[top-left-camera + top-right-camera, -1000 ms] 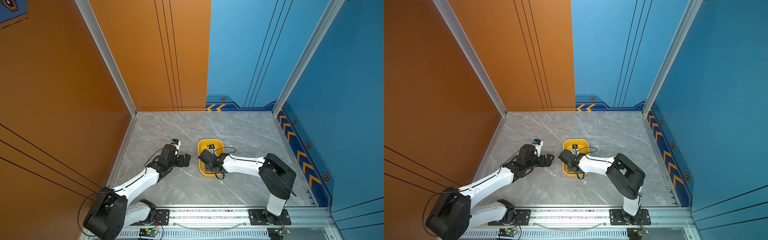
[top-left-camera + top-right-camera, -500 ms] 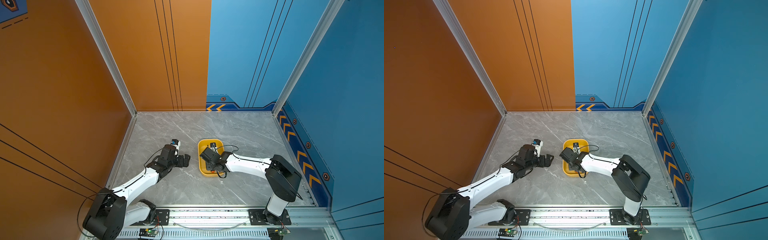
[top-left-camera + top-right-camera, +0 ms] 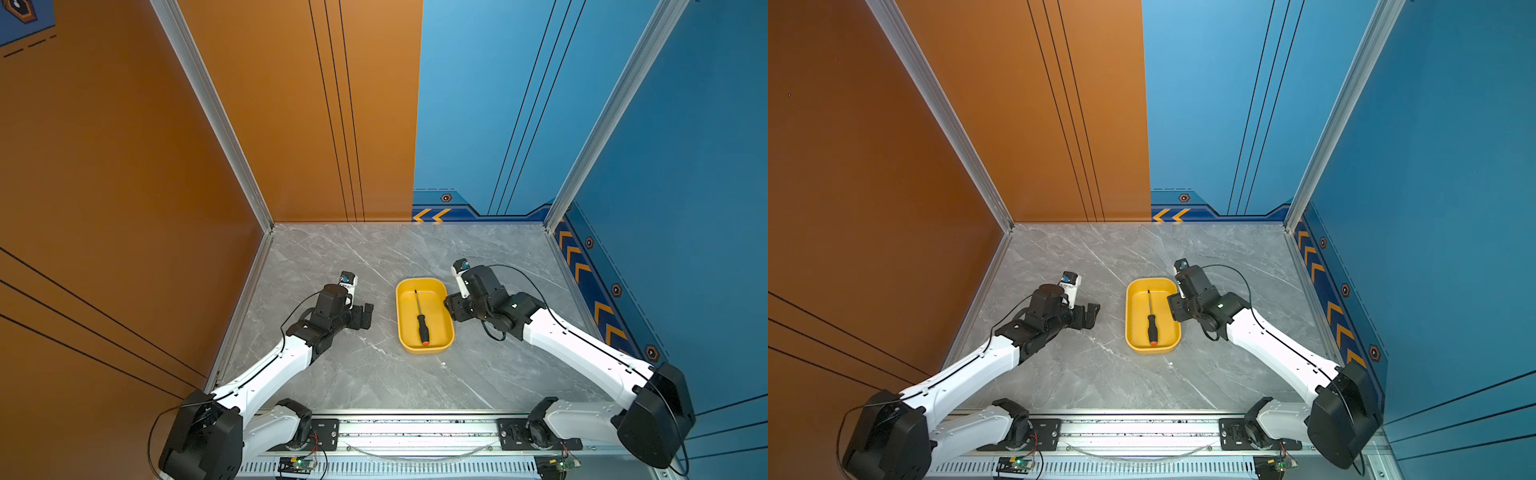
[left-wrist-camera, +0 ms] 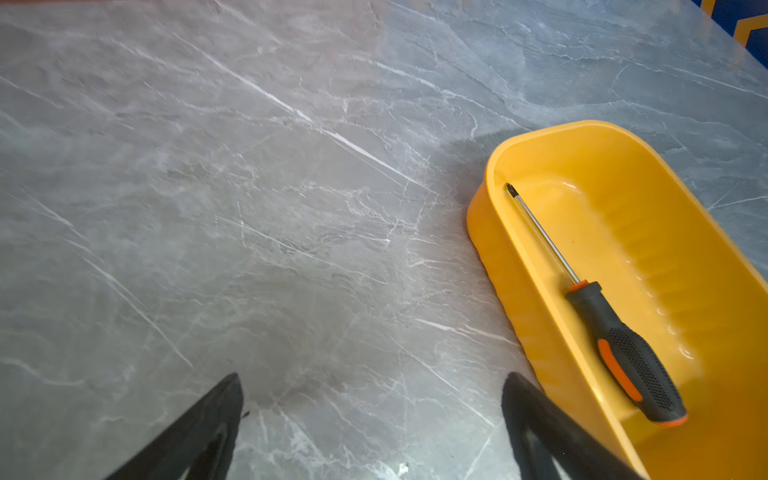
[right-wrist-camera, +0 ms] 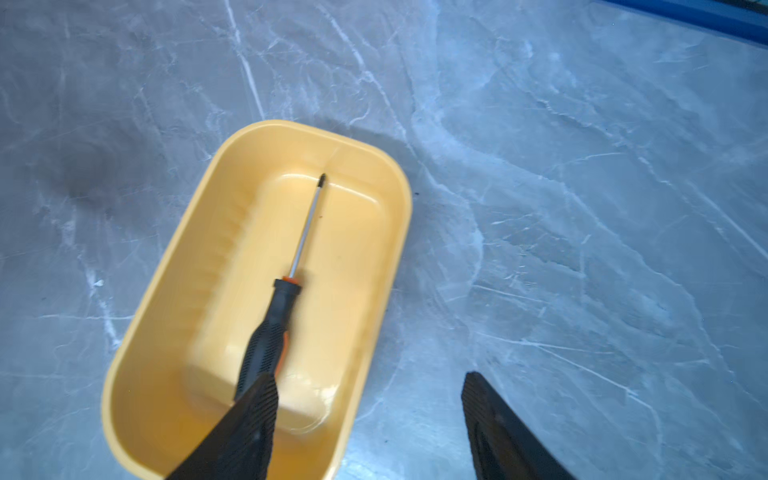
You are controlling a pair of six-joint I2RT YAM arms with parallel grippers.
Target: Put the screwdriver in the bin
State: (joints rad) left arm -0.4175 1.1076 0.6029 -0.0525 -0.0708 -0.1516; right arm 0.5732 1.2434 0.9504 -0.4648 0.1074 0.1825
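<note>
Lower edge of both top views: a metal rail [image 3: 415, 432] carries the bases of both arms. Beyond it lies the grey marbled worktop [image 3: 374, 382].

Centre of frame, both top views: the yellow bin [image 3: 424, 352] stands on the worktop, its long side running near to far. The screwdriver [image 3: 420, 318] lies flat on the bin's floor, roughly along its length, with the orange butt toward the near wall and the tip toward the far wall. It lies free of both arms.

Left of the bin and apart from it, the left pincer [image 3: 365, 316] sits low over the worktop. The left wrist view shows its fingers [image 4: 208, 424] spread wide with only bare worktop between them: empty.

Just beside the bin's right wall, about mid-length, is the right pincer [image 3: 451, 309]. In the right wrist view its fingers [image 5: 245, 428] stand well apart. One finger overlaps the handle in that view, but the top views show it clear of the tool: empty.

Far side: an orange wall [image 3: 291, 124] at upper left and a blue wall [image 3: 498, 104] at upper right.
</note>
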